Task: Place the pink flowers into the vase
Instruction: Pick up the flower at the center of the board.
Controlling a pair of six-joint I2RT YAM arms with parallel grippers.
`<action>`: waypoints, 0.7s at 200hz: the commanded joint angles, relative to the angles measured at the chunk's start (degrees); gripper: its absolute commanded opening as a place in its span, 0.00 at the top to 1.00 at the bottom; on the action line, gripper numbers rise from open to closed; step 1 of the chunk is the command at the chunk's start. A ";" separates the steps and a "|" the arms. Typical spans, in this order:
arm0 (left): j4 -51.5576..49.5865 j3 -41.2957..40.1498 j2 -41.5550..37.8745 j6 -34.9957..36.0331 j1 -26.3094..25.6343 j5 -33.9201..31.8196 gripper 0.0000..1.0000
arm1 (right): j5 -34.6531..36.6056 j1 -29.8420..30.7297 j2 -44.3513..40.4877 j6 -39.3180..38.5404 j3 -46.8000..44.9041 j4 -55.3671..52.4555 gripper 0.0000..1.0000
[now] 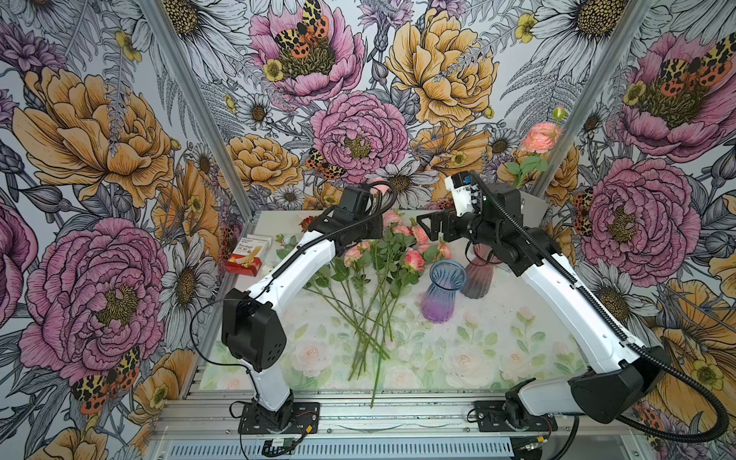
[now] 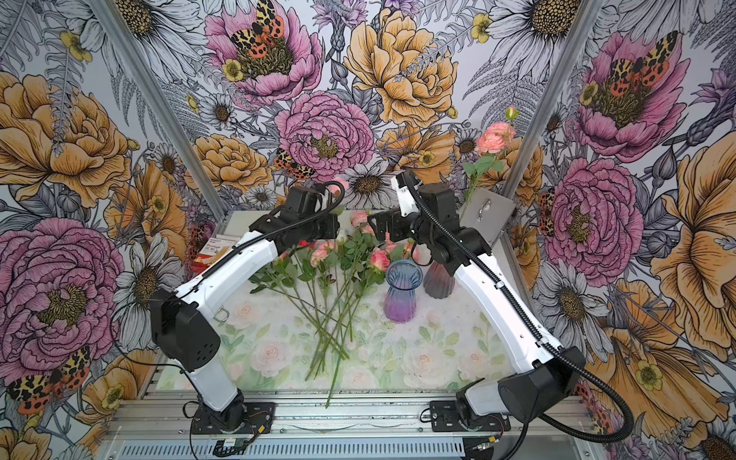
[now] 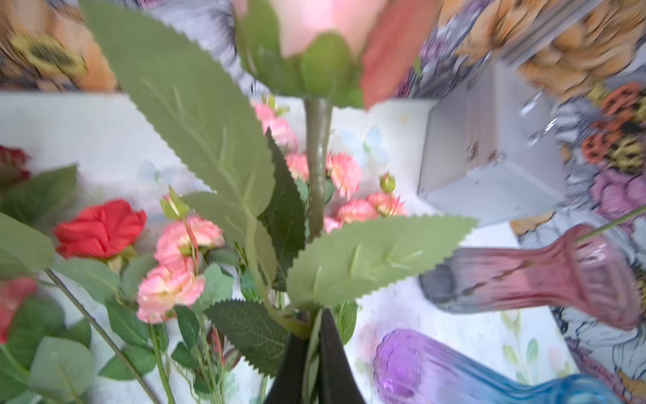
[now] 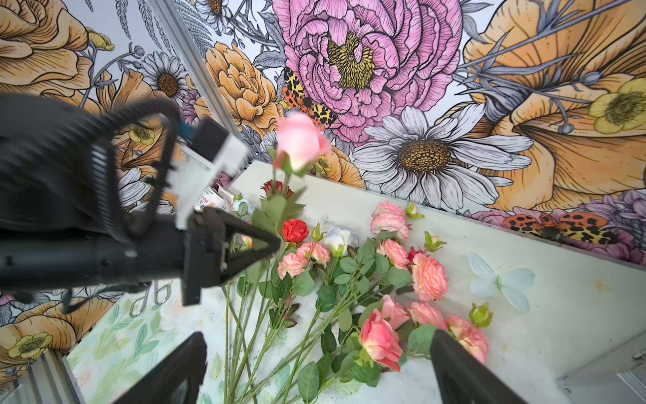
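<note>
Right wrist view: left gripper (image 4: 276,243) is clamping a pink rose (image 4: 300,140) by its stem above the pink flowers (image 4: 428,276) lying heaped on the table (image 4: 576,314); right gripper (image 4: 318,334) is hanging wide open near them

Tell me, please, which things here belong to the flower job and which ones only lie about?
For the job: loose pink flowers; pink rose in the left fingers; pink vase, one stem in it; blue-purple vase, perhaps.
Lying about: red flowers; white rose; bandage box; grey metal box.
</note>
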 commanded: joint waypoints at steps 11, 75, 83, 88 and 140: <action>8.92 -0.85 -5.49 -1.64 3.00 -1.65 0.99 | -4.23 0.48 -0.79 -0.55 -2.17 0.38 0.08; 11.86 1.53 -6.59 -4.99 -1.13 -2.07 0.99 | -9.35 5.64 4.56 0.22 2.16 0.64 0.32; 12.45 1.13 -6.98 -5.52 -1.61 -2.28 0.99 | -10.07 5.98 5.44 0.72 2.91 0.82 0.36; 12.76 0.89 -7.22 -5.74 -1.76 -2.26 0.98 | -10.08 6.19 5.92 0.88 3.19 0.86 0.36; 13.78 -0.04 -8.10 -7.87 -3.13 -1.36 0.99 | -10.78 6.84 8.92 3.10 4.99 3.01 0.41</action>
